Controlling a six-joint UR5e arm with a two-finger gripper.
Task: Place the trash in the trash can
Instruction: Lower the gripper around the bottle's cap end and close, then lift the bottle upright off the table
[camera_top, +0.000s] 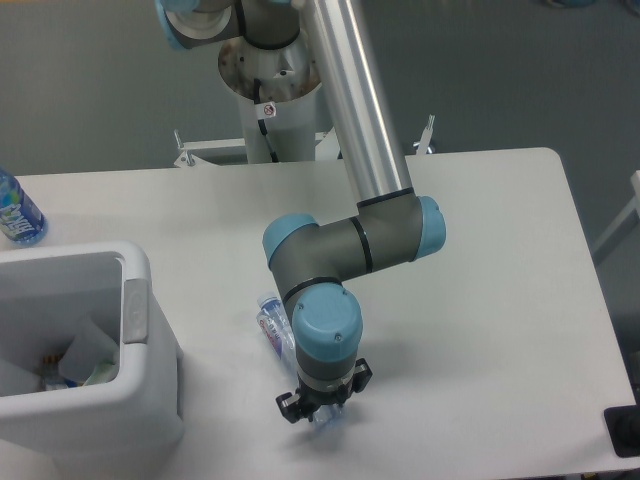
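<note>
bottle (272, 325): clear, shiny plastic
bin (150, 340): white plastic, smooth, slightly glossy
table (480, 300): white, smooth, matt
arm (355, 100): polished metal tube, matt grey joints, blue plastic caps
</note>
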